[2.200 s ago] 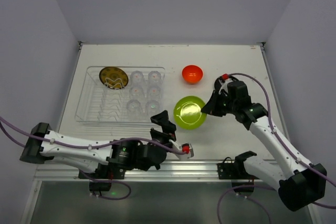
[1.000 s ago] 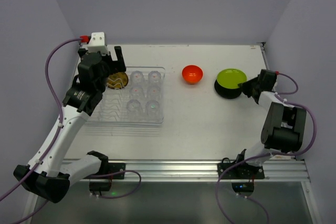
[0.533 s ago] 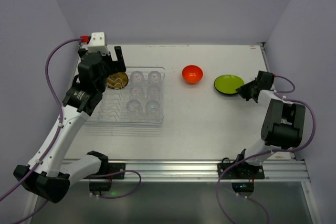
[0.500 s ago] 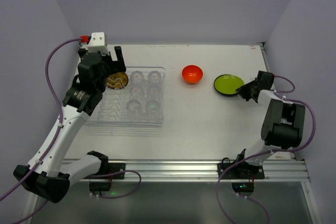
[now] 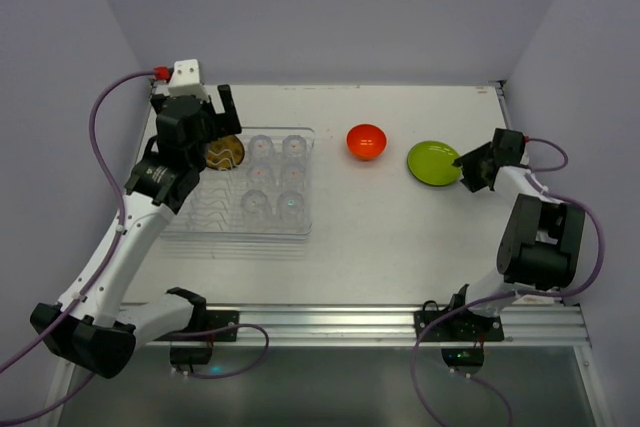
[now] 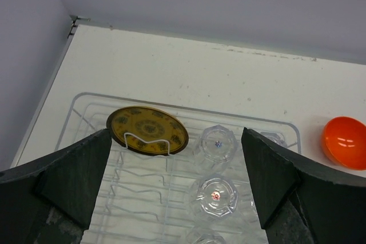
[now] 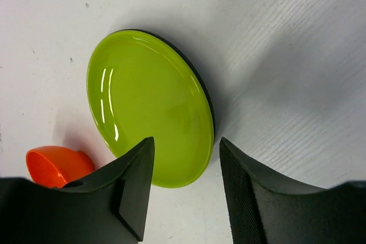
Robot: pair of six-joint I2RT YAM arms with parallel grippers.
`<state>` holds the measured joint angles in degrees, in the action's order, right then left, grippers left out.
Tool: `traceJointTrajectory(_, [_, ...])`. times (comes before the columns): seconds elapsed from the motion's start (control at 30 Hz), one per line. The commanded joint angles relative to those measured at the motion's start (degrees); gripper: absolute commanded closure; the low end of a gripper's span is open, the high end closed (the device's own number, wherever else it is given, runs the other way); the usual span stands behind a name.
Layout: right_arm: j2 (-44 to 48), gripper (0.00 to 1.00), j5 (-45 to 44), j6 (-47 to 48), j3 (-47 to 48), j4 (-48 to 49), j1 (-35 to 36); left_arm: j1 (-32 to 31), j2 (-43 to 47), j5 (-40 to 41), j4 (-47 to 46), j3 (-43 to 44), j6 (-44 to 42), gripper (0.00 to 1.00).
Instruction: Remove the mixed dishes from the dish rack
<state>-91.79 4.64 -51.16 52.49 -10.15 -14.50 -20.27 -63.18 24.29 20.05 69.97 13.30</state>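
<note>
The table point(image 5: 400, 247) carries the dish rack point(image 5: 200, 215) on its left half, and bare surface lies to the rack's right and near side for set-down. Inside the rack, six clear glasses point(image 5: 261, 175) stand in two columns along the right side. A yellow patterned plate point(image 6: 147, 130) leans tilted against a wire divider in the far-left corner. The lime-green plate point(image 5: 433, 162) and the orange bowl point(image 5: 366, 141) already lie on the table, well apart from the rack. The left gripper point(image 6: 174, 170) hovers above the rack's far-left corner, fingers spread wide and holding nothing. It is by far the nearer effector to the rack. The patterned plate lies ahead of and below it, left of centre in the opening, and the plate's wide axis runs parallel to the line between the fingers. A rim pinch therefore probably requires a wrist turn. Clearance looks tight: the rack's far wall lies behind the plate, a wire loop crosses its front and the nearest glass stands just beside it. The right gripper point(image 7: 186, 170) is open and empty, just beside the lime-green plate's right edge.
</note>
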Motion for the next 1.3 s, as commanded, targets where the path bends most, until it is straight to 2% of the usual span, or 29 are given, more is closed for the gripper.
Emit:
traceJointTrajectory(0.0, [1.54,0.48,-2.37,3.25,4.02,-1.97,0.88,0.50,-1.77,6.97,3.22,2.62,7.08,0.00])
traceJointTrajectory(0.1, [0.47,0.46,1.24,3.26,4.99,-3.21,1.05,0.58,-2.56,9.44,6.48,4.02,11.74,0.00])
traceJointTrajectory(0.2, [3.27,0.38,1.86,3.52,3.41,-3.03,1.76,0.58,-4.14,10.42,11.04,6.30,18.23,0.00])
traceJointTrajectory(0.3, [9.42,0.19,2.65,4.66,1.39,-4.00,2.28,0.76,-6.07,7.46,14.05,6.58,25.09,0.00])
traceJointTrajectory(0.33, [11.26,0.01,3.43,5.01,0.87,-4.69,2.37,1.11,-6.60,5.78,14.13,6.23,26.76,0.00])
traceJointTrajectory(0.4, [17.58,0.01,5.63,6.32,-0.80,-5.40,2.37,4.16,-8.35,0.70,13.87,5.18,32.21,0.00])
traceJointTrajectory(0.43, [20.13,0.01,9.82,6.77,-1.77,-5.23,2.29,5.84,-8.89,-1.42,13.87,4.13,34.23,0.00])
traceJointTrajectory(0.47, [25.99,0.01,11.60,6.95,-4.21,-4.88,2.29,7.95,-9.50,-3.53,13.87,3.68,38.16,0.00])
traceJointTrajectory(0.5, [29.09,0.01,13.36,7.12,-5.80,-4.27,2.29,11.88,-10.47,-8.08,13.61,3.07,40.20,0.00])
traceJointTrajectory(0.6, [41.02,0.01,20.83,6.51,-12.04,-1.54,2.37,17.61,-11.52,-15.82,8.35,-0.80,46.54,0.00])
traceJointTrajectory(0.7, [48.52,0.01,26.63,6.07,-16.80,1.54,2.29,19.13,-13.98,-16.39,6.22,-2.21,52.43,0.00])
traceJointTrajectory(0.87, [51.79,0.01,33.57,6.77,-20.49,1.27,2.37,19.39,-20.66,-14.72,5.08,-0.90,61.04,0.00])
traceJointTrajectory(1.0, [52.68,0.01,39.72,8.18,-23.57,1.80,2.37,19.57,-29.01,-14.72,7.10,4.80,62.90,0.02])
traceJointTrajectory(1.13, [53.29,0.01,40.88,8.79,-25.50,1.80,2.29,19.66,-33.32,-13.05,8.60,7.10,65.18,0.05])
traceJointTrajectory(1.2, [54.17,0.01,40.88,8.27,-26.38,2.15,2.37,19.83,-34.90,-12.34,8.60,7.72,66.15,0.10])
traceJointTrajectory(1.27, [55.13,0.01,40.97,7.57,-27.26,2.86,2.37,19.83,-35.70,-12.17,8.42,8.25,66.41,0.20])
